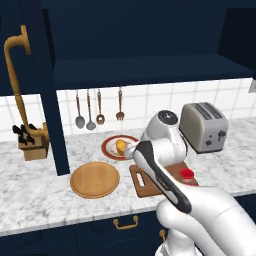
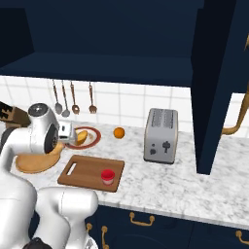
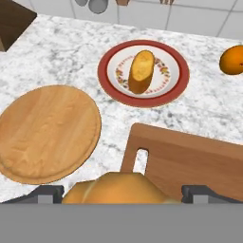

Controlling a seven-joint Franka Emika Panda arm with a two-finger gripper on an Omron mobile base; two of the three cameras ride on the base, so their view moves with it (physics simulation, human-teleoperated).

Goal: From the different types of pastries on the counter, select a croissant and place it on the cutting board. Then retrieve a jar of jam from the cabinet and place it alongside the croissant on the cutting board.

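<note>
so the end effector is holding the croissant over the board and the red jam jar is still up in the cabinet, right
Not quite. The end effector does hold the croissant at the handle end of the cutting board, but the jar of jam is not in the cabinet: the right base view shows it standing on the board.

The gripper (image 3: 122, 193) shows two dark fingertips (image 3: 45, 194) low at either side, closed on the croissant (image 3: 118, 189) between them; just beyond it lies the cutting board (image 3: 199, 159), its slot handle nearest the croissant; ahead and to the left, a round wooden plate (image 3: 47, 130) rests on the counter (image 3: 57, 57); farther ahead, a red-rimmed plate (image 3: 107, 66) carries an oblong pastry (image 3: 141, 71); an orange (image 3: 232, 60) sits far right; utensils (image 3: 97, 4) hang at the top edge.
</note>
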